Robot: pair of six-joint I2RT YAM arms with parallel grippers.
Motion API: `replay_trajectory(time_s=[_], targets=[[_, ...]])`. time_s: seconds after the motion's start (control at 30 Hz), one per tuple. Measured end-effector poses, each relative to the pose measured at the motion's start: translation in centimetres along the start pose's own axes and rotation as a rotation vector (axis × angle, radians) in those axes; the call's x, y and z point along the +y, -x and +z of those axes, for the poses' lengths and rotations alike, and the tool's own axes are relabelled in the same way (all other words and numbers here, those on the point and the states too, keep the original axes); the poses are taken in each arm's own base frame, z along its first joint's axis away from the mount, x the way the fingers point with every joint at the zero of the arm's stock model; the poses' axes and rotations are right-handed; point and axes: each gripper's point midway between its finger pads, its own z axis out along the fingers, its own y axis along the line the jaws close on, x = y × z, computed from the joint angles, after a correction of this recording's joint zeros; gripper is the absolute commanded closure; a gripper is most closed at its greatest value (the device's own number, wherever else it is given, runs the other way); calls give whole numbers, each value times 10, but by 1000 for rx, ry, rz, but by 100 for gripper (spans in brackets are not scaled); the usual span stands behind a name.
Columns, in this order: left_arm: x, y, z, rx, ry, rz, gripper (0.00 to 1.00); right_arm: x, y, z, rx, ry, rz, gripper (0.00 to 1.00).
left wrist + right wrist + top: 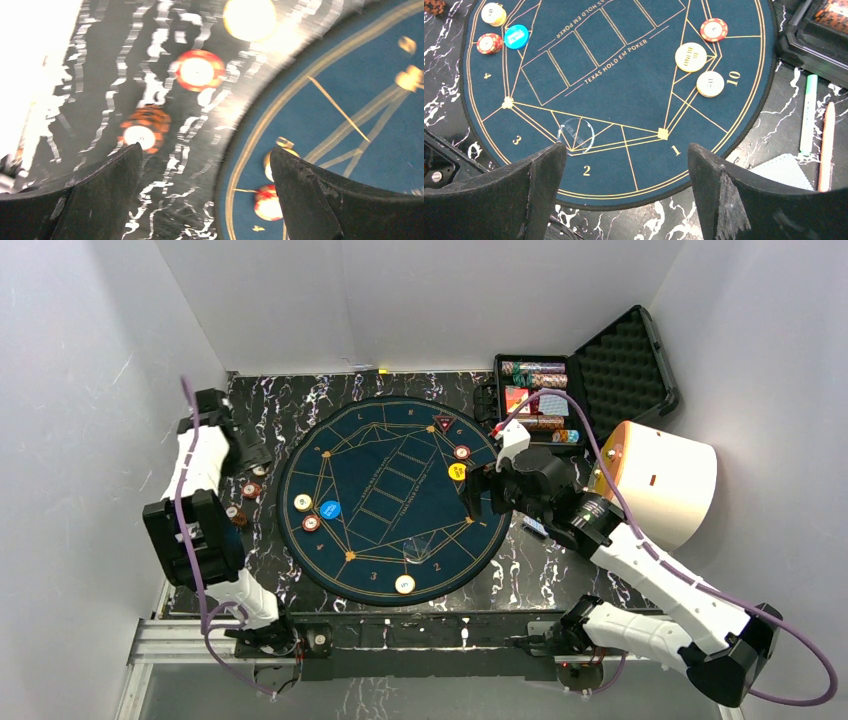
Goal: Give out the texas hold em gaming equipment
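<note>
The round blue poker mat (385, 530) carries a cream chip (303, 502), a blue button (329, 509) and a red chip (311, 524) at its left. A yellow button (457, 471) and a red chip (461, 452) lie at its right, and another cream chip (405, 584) lies near the front edge. Loose red chips (197, 71) lie on the marble left of the mat. My left gripper (205, 150) hovers open over that marble, holding nothing. My right gripper (626, 147) stands open and empty above the mat's right rim. Blue-backed cards (785, 170) lie beside it.
An open black case (625, 365) with chip rows and cards stands at the back right. A big white cylinder (665, 480) lies right of the mat. A green pen (808, 115) and a pale pink pen (826, 145) lie on the marble. White walls close in on three sides.
</note>
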Motion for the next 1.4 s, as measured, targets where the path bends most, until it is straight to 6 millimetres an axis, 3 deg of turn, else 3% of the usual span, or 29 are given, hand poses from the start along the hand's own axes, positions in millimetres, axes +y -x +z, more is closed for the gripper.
replay_trajectory(time_s=[0.1,0.17,0.37,0.5,0.93,1.13,1.4], targets=[[38,4,8,8,69,-95,13,4,-1,2,8,23,-4,2],[45,7,16,21,83,-114,15,7,-1,3,10,40,-6,2],[35,3,57,114,71,-97,16,12,1,4,1,66,-7,2],[30,-5,71,169,57,-86,19,14,2,4,-1,76,-8,2],[27,-12,95,265,41,-73,23,17,-3,9,12,94,-15,2],[33,-17,97,294,27,-92,27,18,-3,9,12,98,-16,2],[33,-3,109,297,-16,-120,34,18,-4,9,12,101,-18,2]])
